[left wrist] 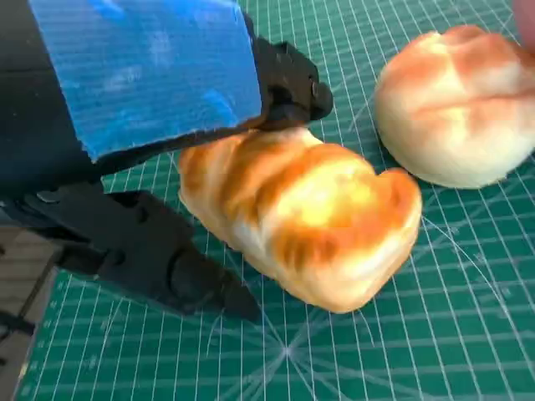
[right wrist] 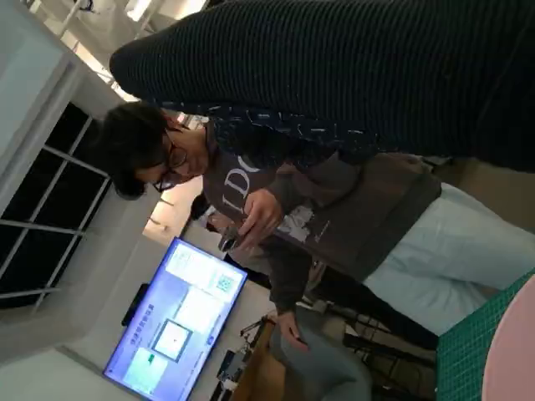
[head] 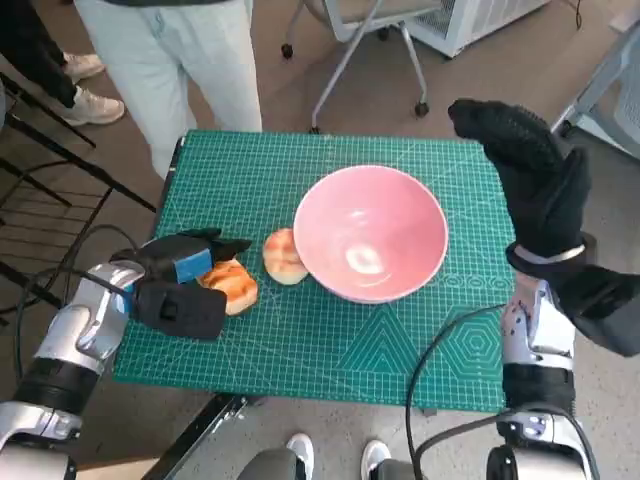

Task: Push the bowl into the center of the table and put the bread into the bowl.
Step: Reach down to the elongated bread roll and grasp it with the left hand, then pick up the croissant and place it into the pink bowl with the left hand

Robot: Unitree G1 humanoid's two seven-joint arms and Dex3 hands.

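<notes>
A pink bowl [head: 370, 235] stands upright on the green cutting mat [head: 300, 350], a little right of the middle. A round bun [head: 283, 256] lies against its left side. Left of the bun lies a longer golden bread [head: 234, 284] on the mat, close up in the left wrist view as the bread [left wrist: 309, 217] beside the bun [left wrist: 456, 104]. My left hand [head: 182, 280] straddles this bread: one finger [left wrist: 288, 83] touches its top, and the thumb [left wrist: 167, 267] lies just short of its other side. My right hand [head: 530, 170] is raised by the table's right edge, fingers together and slightly curled, holding nothing.
A person in pale trousers [head: 190, 70] stands at the table's far left corner, and the right wrist view shows that person [right wrist: 276, 209] holding a small device. An office chair base [head: 360, 60] stands behind the table. A black cable [head: 440, 360] loops over the near right edge.
</notes>
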